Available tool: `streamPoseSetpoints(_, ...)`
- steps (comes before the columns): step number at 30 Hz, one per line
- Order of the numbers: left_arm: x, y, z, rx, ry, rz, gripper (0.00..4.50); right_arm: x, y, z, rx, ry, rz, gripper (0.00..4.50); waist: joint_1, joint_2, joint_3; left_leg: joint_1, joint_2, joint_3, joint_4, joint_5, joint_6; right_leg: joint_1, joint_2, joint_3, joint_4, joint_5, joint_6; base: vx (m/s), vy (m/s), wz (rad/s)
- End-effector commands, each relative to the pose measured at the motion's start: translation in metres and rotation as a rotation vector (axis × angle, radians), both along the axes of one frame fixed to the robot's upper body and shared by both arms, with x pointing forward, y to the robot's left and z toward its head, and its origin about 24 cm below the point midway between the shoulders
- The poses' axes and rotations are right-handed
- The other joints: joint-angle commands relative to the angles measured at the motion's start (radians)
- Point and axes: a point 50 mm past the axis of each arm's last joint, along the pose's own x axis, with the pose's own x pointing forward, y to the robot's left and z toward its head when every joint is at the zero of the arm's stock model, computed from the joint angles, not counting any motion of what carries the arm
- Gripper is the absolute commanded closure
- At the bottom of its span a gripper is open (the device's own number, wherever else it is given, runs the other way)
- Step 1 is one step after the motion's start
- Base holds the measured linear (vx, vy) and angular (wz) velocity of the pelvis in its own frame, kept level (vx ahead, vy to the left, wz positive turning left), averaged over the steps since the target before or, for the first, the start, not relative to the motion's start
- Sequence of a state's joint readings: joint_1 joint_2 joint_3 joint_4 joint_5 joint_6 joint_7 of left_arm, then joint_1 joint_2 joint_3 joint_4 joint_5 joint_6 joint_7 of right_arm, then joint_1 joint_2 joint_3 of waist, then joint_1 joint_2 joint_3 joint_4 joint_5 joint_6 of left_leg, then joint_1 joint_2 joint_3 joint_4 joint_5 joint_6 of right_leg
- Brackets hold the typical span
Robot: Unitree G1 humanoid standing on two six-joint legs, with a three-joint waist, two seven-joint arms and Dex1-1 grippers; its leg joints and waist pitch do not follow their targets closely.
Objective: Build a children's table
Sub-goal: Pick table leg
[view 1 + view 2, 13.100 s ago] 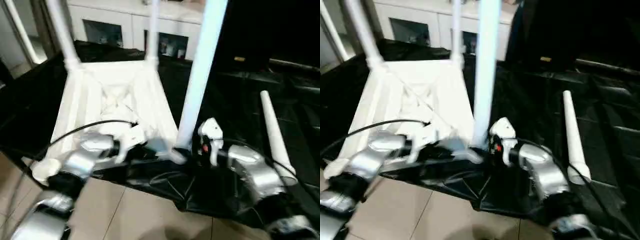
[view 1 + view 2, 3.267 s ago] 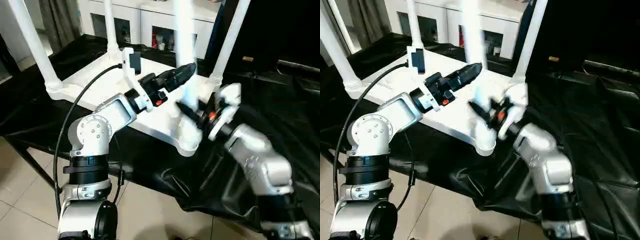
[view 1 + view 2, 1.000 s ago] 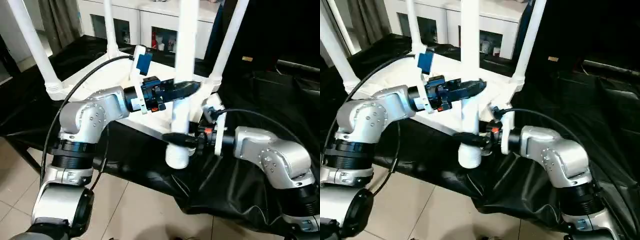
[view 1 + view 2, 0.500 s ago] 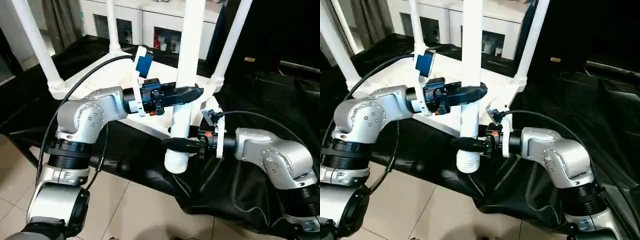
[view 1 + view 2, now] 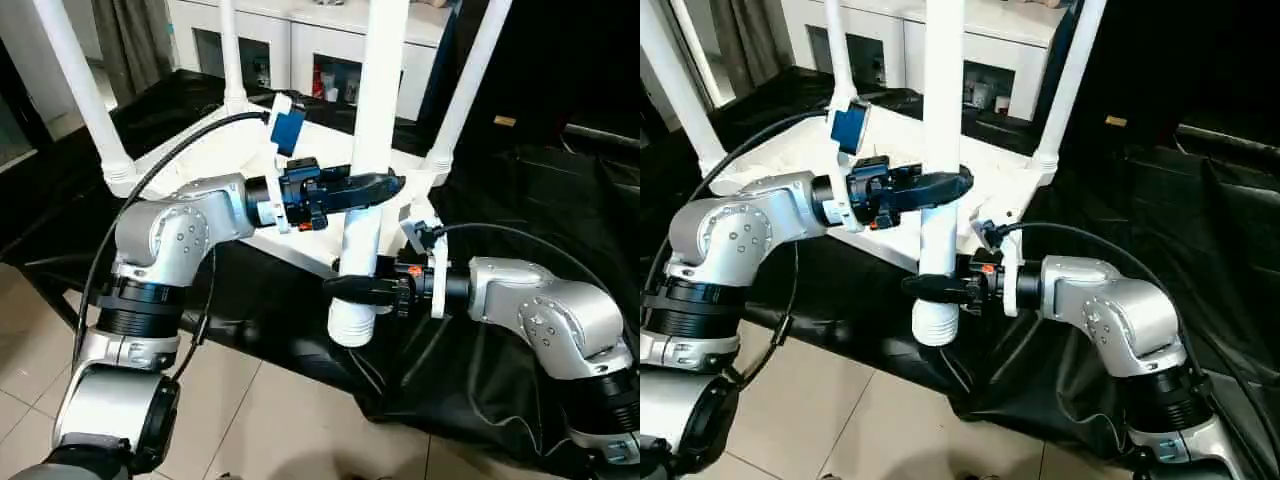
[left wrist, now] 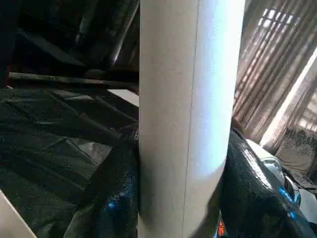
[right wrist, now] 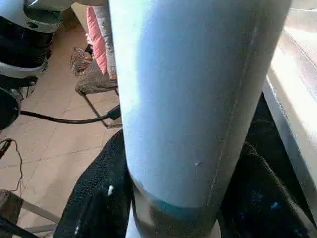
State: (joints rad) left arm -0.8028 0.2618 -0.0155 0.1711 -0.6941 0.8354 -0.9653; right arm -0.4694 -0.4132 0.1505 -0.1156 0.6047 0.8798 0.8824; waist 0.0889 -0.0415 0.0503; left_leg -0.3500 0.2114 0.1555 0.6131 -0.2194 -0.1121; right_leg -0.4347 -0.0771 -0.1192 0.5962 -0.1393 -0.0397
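- We are pinching the near leg (image 5: 362, 150) with the left pincer (image 5: 385, 184) high, the right pincer (image 5: 340, 287) low.
- The table top (image 5: 215, 150) is lying inverted on the black-draped counter (image 5: 560, 200); three legs are standing at ten, twelve, one o'clock.
- Risk: the leg tilting and jamming in its corner socket (image 5: 352, 325) if the two grips are pushing unevenly.

The table top (image 5: 215, 160) lies upside down on the cloth-draped surface (image 5: 560, 210), with a leg (image 5: 85, 100) standing at its far left corner, another (image 5: 232, 55) at the back and a third (image 5: 470, 90) at the right. The fourth leg (image 5: 365, 170) is held upright in the air at the near corner. The left gripper (image 5: 385, 184) closes its jaws around it from the left, and the right gripper (image 5: 335, 287) clasps it lower down from the right; a cabinet (image 5: 330, 50) stands behind the surface.
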Motion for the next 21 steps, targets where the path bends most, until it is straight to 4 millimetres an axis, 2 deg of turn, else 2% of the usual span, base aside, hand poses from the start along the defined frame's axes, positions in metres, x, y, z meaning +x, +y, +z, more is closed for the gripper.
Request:
streamPoseSetpoints(1, 0.003, -0.001, 0.013, -0.019, -0.071, 0.042, 2.70, 0.002, -0.004, -0.001, -0.010, -0.003, -0.034, 2.61, 0.003, -0.004, -0.078, -0.015, 0.003, 0.013, -0.060, -0.005, 0.038, 0.092, -0.053, 0.052, -0.062, -0.279, -0.079, 0.000, 0.000, 0.00)
streamPoseSetpoints(2, 0.003, -0.001, 0.014, -0.025, -0.070, 0.038, 2.35, 0.003, -0.004, -0.001, -0.008, -0.005, -0.040, 2.61, 0.003, -0.001, -0.078, -0.015, 0.004, 0.012, -0.061, -0.003, 0.038, 0.092, -0.053, 0.052, -0.061, -0.276, -0.080, 0.000, 0.000, 0.00)
streamPoseSetpoints(3, 0.005, -0.001, 0.015, -0.041, -0.059, 0.052, 2.35, 0.004, -0.004, -0.001, -0.005, -0.010, -0.052, 2.61, 0.003, 0.000, -0.079, -0.016, 0.004, 0.012, -0.060, -0.001, 0.038, 0.092, -0.053, 0.052, -0.061, -0.271, -0.081, 0.000, 0.000, 0.00)
streamPoseSetpoints(4, 0.006, 0.000, 0.015, -0.052, -0.049, 0.058, 2.00, 0.004, -0.004, -0.001, -0.003, -0.013, -0.059, 2.61, 0.002, -0.002, -0.078, -0.016, 0.003, 0.014, -0.060, 0.000, 0.038, 0.091, -0.051, 0.052, -0.061, -0.265, -0.083, 0.000, 0.000, 0.00)
streamPoseSetpoints(6, 0.008, 0.001, 0.017, -0.099, -0.021, 0.062, 1.94, 0.006, -0.004, 0.000, 0.010, -0.022, -0.087, 2.61, 0.003, -0.002, -0.079, -0.015, 0.000, 0.014, -0.059, 0.000, 0.037, 0.092, -0.050, 0.051, -0.063, -0.269, -0.084, 0.000, 0.000, 0.00)
streamPoseSetpoints(7, 0.012, 0.003, 0.018, -0.138, -0.031, 0.103, 1.73, 0.008, -0.005, 0.001, 0.022, -0.029, -0.111, 2.62, 0.003, 0.004, -0.079, -0.016, 0.000, 0.013, -0.059, -0.002, 0.037, 0.092, -0.050, 0.050, -0.063, -0.269, -0.086, 0.000, 0.000, 0.00)
streamPoseSetpoints(8, 0.015, 0.004, 0.020, -0.167, -0.039, 0.137, 1.73, 0.009, -0.005, 0.002, 0.030, -0.034, -0.129, 2.62, 0.002, -0.001, -0.080, -0.017, -0.001, 0.013, -0.059, -0.006, 0.036, 0.094, -0.051, 0.049, -0.065, -0.268, -0.085, 0.000, 0.000, 0.00)
streamPoseSetpoints(10, 0.019, 0.008, 0.023, -0.258, -0.039, 0.183, 1.51, 0.012, -0.006, 0.004, 0.064, -0.042, -0.177, 2.62, 0.001, 0.001, -0.080, -0.017, 0.000, 0.012, -0.059, -0.009, 0.038, 0.093, -0.050, 0.049, -0.066, -0.265, -0.085, 0.000, 0.000, 0.00)
streamPoseSetpoints(11, 0.020, 0.009, 0.024, -0.279, -0.035, 0.192, 1.49, 0.013, -0.006, 0.004, 0.071, -0.043, -0.187, 2.62, 0.001, 0.002, -0.079, -0.017, 0.000, 0.013, -0.058, -0.009, 0.038, 0.092, -0.051, 0.050, -0.065, -0.262, -0.088, 0.000, 0.000, 0.00)
streamPoseSetpoints(13, 0.025, 0.018, 0.028, -0.448, -0.020, 0.248, 1.49, 0.018, -0.008, 0.008, 0.125, -0.054, -0.265, 2.62, 0.004, 0.002, -0.081, -0.017, -0.001, 0.013, -0.058, -0.005, 0.040, 0.092, -0.050, 0.049, -0.064, -0.255, -0.094, 0.000, 0.000, 0.00)
streamPoseSetpoints(14, 0.025, 0.018, 0.028, -0.455, -0.018, 0.253, 1.49, 0.018, -0.008, 0.008, 0.127, -0.054, -0.268, 2.62, 0.003, 0.000, -0.082, -0.017, -0.001, 0.013, -0.058, -0.008, 0.041, 0.093, -0.050, 0.048, -0.064, -0.250, -0.098, 0.000, 0.000, 0.00)
streamPoseSetpoints(15, 0.032, 0.026, 0.028, -0.526, 0.008, 0.321, 1.49, 0.022, -0.011, 0.011, 0.152, -0.069, -0.328, 2.62, 0.004, 0.004, -0.083, -0.016, -0.001, 0.012, -0.058, -0.005, 0.041, 0.093, -0.049, 0.048, -0.062, -0.245, -0.098, 0.000, 0.000, 0.00)
streamPoseSetpoints(16, 0.039, 0.034, 0.023, -0.541, 0.028, 0.384, 1.49, 0.028, -0.017, 0.012, 0.166, -0.098, -0.440, 2.62, 0.001, 0.003, -0.081, -0.016, -0.005, 0.014, -0.058, -0.004, 0.045, 0.090, -0.047, 0.048, -0.067, -0.244, -0.092, 0.000, 0.000, 0.00)
streamPoseSetpoints(17, 0.044, 0.036, 0.012, -0.401, -0.010, 0.439, 1.49, 0.034, -0.026, 0.012, 0.147, -0.138, -0.544, 2.62, 0.000, 0.001, -0.081, -0.013, -0.004, 0.013, -0.061, -0.014, 0.042, 0.087, -0.047, 0.045, -0.072, -0.280, -0.069, 0.000, 0.000, 0.00)
streamPoseSetpoints(19, 0.045, 0.033, 0.001, -0.245, -0.065, 0.447, 1.49, 0.036, -0.032, 0.010, 0.101, -0.168, -0.589, 2.62, -0.001, 0.006, -0.080, -0.008, -0.001, 0.009, -0.066, -0.013, 0.034, 0.086, -0.047, 0.046, -0.076, -0.313, -0.027, 0.000, 0.000, 0.00)
streamPoseSetpoints(20, 0.045, 0.030, -0.021, 0.060, -0.186, 0.434, 1.49, 0.038, -0.041, 0.004, 0.004, -0.217, -0.649, 2.62, -0.002, 0.009, -0.080, -0.006, 0.001, 0.006, -0.068, 0.000, 0.029, 0.085, -0.046, 0.047, -0.075, -0.312, -0.002, 0.000, 0.000, 0.00)
streamPoseSetpoints(21, 0.045, 0.029, -0.031, 0.189, -0.239, 0.417, 1.49, 0.038, -0.045, 0.002, -0.041, -0.238, -0.668, 2.62, -0.005, 0.008, -0.080, -0.006, 0.001, 0.007, -0.066, 0.006, 0.023, 0.086, -0.046, 0.050, -0.071, -0.300, 0.013, 0.000, 0.000, 0.00)
